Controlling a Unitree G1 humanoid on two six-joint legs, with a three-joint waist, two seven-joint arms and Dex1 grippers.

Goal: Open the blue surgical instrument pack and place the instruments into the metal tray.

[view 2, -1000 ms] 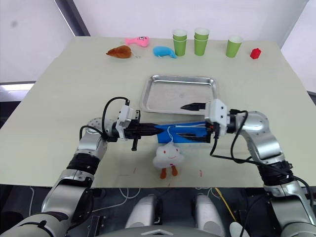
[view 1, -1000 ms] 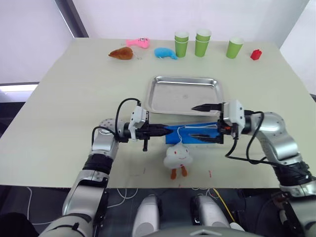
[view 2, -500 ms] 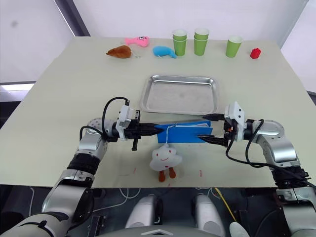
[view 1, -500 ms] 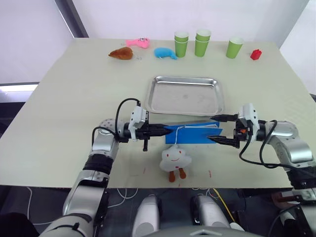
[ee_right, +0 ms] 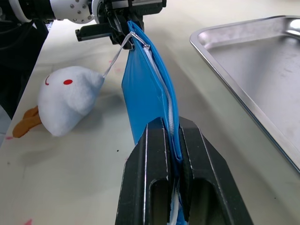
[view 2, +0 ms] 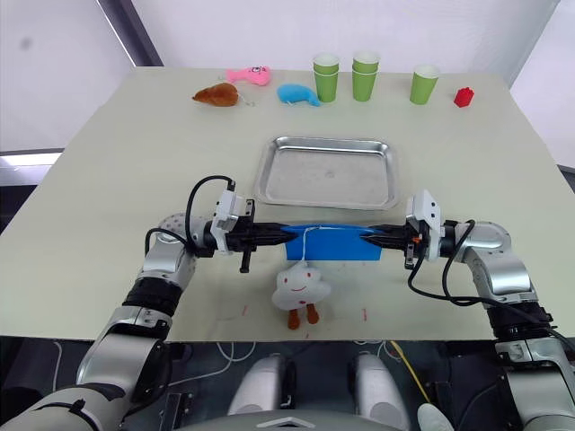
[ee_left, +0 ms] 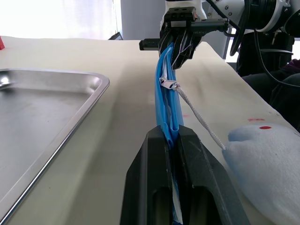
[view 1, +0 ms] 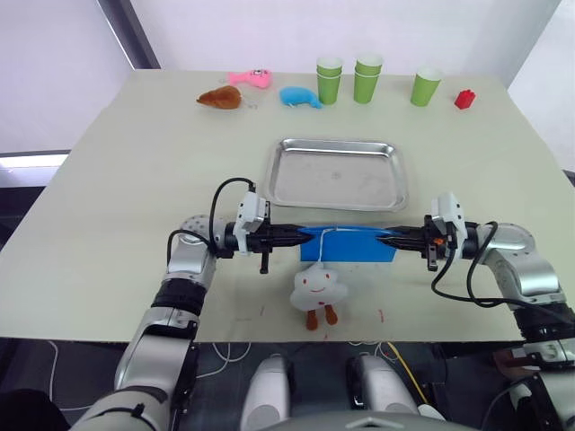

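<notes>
Right gripper [view 1: 393,239] was open around the pack's right end half a second ago; now its fingers are clamping on the right edge of the blue surgical instrument pack [view 1: 349,243], while the left gripper [view 1: 289,237] is still pinching the left edge. The pack is standing on edge, stretched between both grippers, just in front of the metal tray [view 1: 334,174], zipper [ee_left: 168,83] still closed. A white plush toy [view 1: 319,288] is hanging off the zipper by a cord, resting on the table [view 1: 117,180].
</notes>
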